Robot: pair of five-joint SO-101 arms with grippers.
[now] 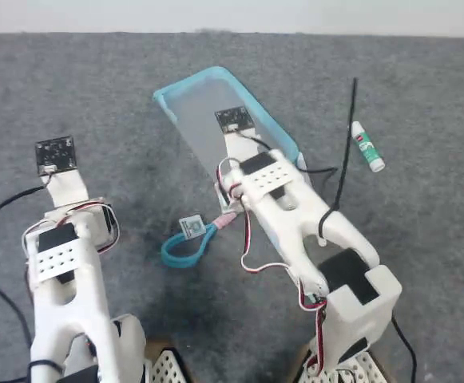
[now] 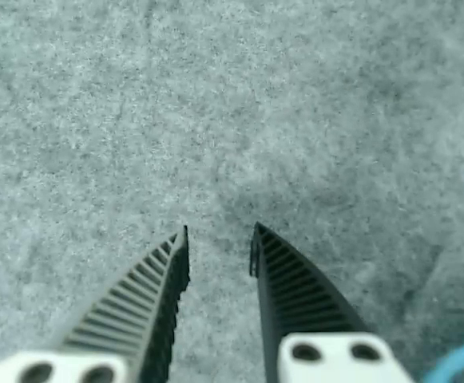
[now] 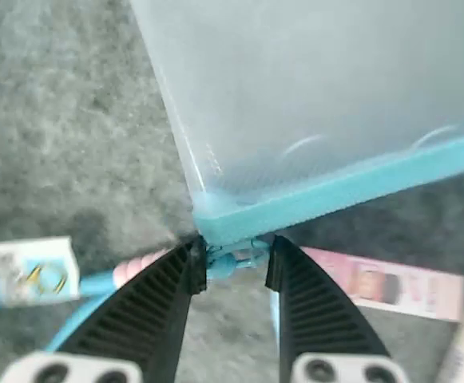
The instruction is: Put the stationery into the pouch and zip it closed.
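As our spread right gripper (image 3: pixel 235 242) straddles the zipper pull (image 3: pixel 239 259), lower centre, we judge unzipping the pouch (image 3: pixel 311 104) underway.
Next: pinch it; left gripper (image 2: pixel 220 235) also spread.

Grey carpet (image 1: pixel 96 88) lies flat — pale wall (image 1: pixel 232 16) behind

The desk (image 1: pixel 96 96) is wearing a rough, matt grey cloth, felt-like and fuzzy. The pouch (image 1: pixel 204 112) is showing smooth, frosted, see-through plastic with turquoise edging. The left pincer (image 2: pixel 220 239) and right pincer (image 3: pixel 235 255) are showing ribbed matt black plastic on smooth white plastic mounts. The glue stick (image 1: pixel 367 146) is looking like smooth, faintly glossy plastic, and the tag (image 3: pixel 32 271) is looking papery.
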